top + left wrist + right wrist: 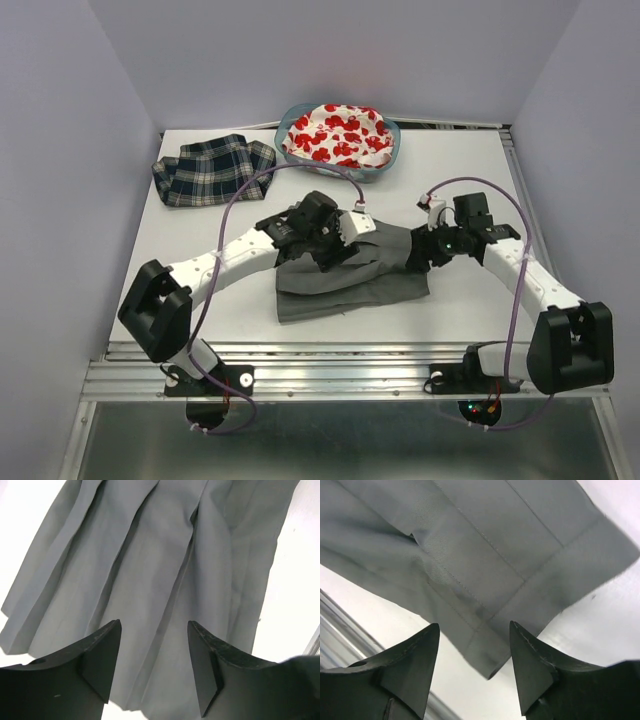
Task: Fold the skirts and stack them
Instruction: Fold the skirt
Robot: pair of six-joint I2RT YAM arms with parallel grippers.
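Currently my left gripper (154, 626) and right gripper (474, 626) both stand open and empty over the grey skirt (350, 285). It lies rumpled mid-table (470, 180), evidently for folding. The plaid skirt (212, 168) lies far left, and the red-print skirt (338, 135) waits in the basket (375, 172).

Pale lavender walls (60, 150) box in a white table (470, 180) — evenly lit.
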